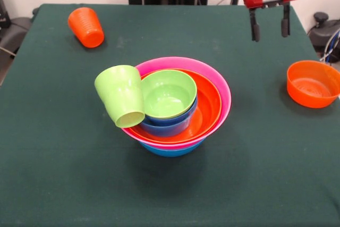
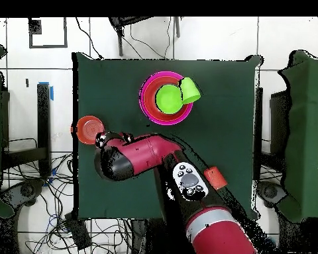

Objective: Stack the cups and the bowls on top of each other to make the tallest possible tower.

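Observation:
The tower [image 1: 212, 81] stands mid-table: a wide blue bowl [image 1: 170, 150] at the base, then a pink and an orange bowl [image 1: 210, 104], a small blue bowl [image 1: 170, 125] and a small lime-green bowl [image 1: 167, 93]. A lime-green cup [image 1: 121, 95] leans tilted on the tower's left rim, base toward the camera. The orange ribbed cup [image 1: 86, 26] lies on its side at the far left. A small orange bowl [image 1: 313, 83] sits upright at the right. My gripper [image 1: 270, 26] hangs open and empty at the far right, above the table and apart from everything.
The overhead view shows the tower [image 2: 166, 98], the green cup [image 2: 190, 90], the orange bowl [image 2: 90, 127] and the orange cup [image 2: 216, 177]. The red arm [image 2: 142, 155] crosses the table's robot side. Cables and stands surround the green table [image 1: 64, 174].

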Controlling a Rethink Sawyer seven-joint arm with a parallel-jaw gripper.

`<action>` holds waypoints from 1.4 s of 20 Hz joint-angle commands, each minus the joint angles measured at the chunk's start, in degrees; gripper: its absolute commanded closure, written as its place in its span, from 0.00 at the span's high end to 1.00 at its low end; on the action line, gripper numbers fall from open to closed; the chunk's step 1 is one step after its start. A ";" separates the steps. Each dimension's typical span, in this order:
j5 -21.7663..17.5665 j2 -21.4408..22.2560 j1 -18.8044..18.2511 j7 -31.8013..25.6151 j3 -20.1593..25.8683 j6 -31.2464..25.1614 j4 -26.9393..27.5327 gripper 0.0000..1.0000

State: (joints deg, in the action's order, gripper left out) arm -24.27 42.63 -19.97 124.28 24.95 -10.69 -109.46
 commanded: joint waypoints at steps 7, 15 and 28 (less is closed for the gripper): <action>-0.76 1.47 -7.37 0.42 7.66 -0.61 -14.84 1.00; -2.97 -1.45 -9.37 1.37 9.54 3.86 -16.54 1.00; -1.34 -0.14 -6.56 0.80 9.23 0.05 -11.55 1.00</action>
State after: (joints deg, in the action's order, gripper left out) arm -24.23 43.75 -28.88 124.28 32.14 -9.74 -122.75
